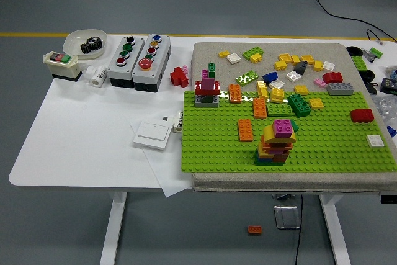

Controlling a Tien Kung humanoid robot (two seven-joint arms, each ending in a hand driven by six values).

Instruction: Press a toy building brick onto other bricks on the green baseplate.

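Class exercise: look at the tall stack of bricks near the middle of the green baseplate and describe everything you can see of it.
The brick stack stands upright on the green baseplate, near its front edge. It looks like glossy plastic: a purple studded brick on top, yellow and orange layers beneath, and a bit of green at the base and right side. An orange brick lies just to its left, apart from it. No hand is in view.

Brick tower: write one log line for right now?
hands: none in view | brick tower: standing on green baseplate, pink brick on top | untouched

The studded green baseplate and its stacked bricks look like glossy plastic, lying on a rough beige cloth mat over the smooth, matt white table.
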